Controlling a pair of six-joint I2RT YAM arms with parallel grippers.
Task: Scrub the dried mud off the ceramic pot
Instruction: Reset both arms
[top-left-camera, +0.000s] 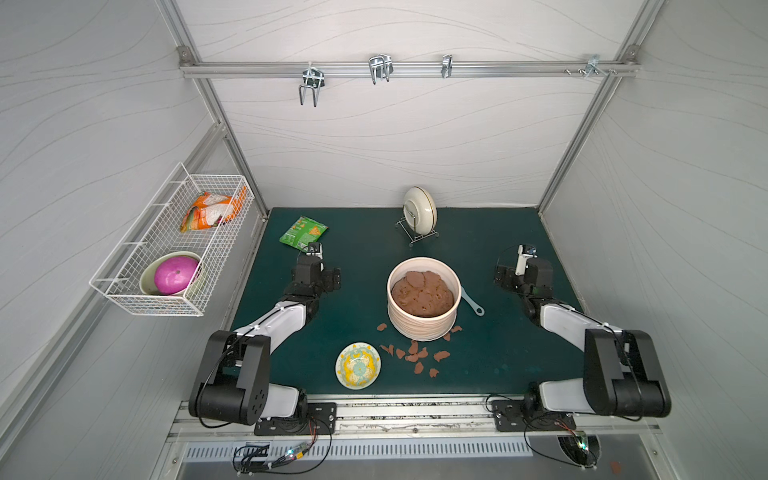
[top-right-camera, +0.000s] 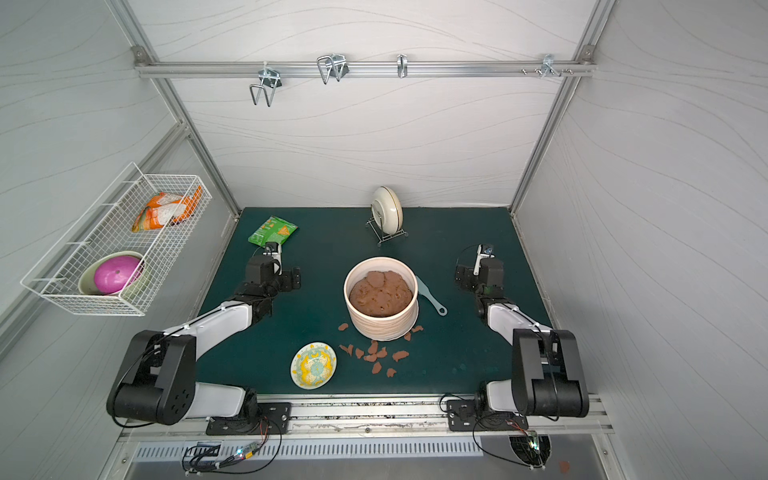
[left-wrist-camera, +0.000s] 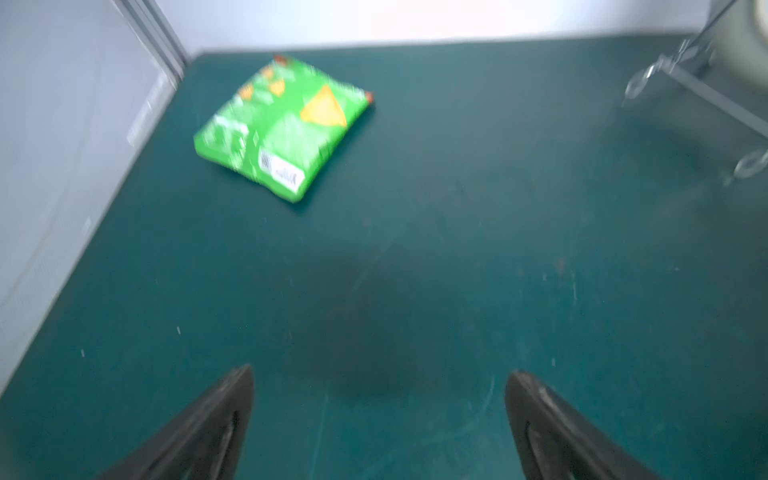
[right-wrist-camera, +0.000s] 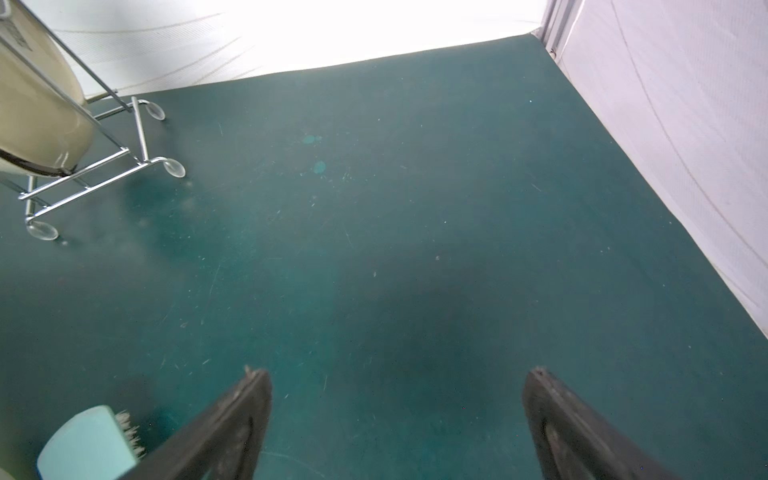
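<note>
Right wrist view shows the right gripper (right-wrist-camera: 397, 374) with its jaws spread wide over bare green mat (right-wrist-camera: 415, 208) and nothing between them. The pale teal brush (right-wrist-camera: 89, 444) lies off to one side of it, bristles just visible. The left wrist view is blurred but tells the same story for the left gripper (left-wrist-camera: 380, 372): jaws wide apart, nothing held, aimed toward a green snack bag (left-wrist-camera: 282, 129). In both top views the ceramic pot (top-left-camera: 419, 326) stands upright mid-mat between the two arms, with a lumpy brown mass (top-left-camera: 422, 293) inside, and the brush handle pokes out from behind its right side. The dried mud (top-left-camera: 417, 353) lies as loose flakes on the mat in front of the pot, a few touching its base, beside the small yellow plate (top-left-camera: 358, 365). Whether any mud clings to the far wall cannot be told. The likely trouble starts with the brush, which lies flat and tight against the pot. A pinch on its thin handle may skid it away or knock the pot. Neither gripper braces the pot, so a scrubbing push could slide or tip it and spill the brown mass. A low sweep of either arm could scatter the flakes toward the front edge.
</note>
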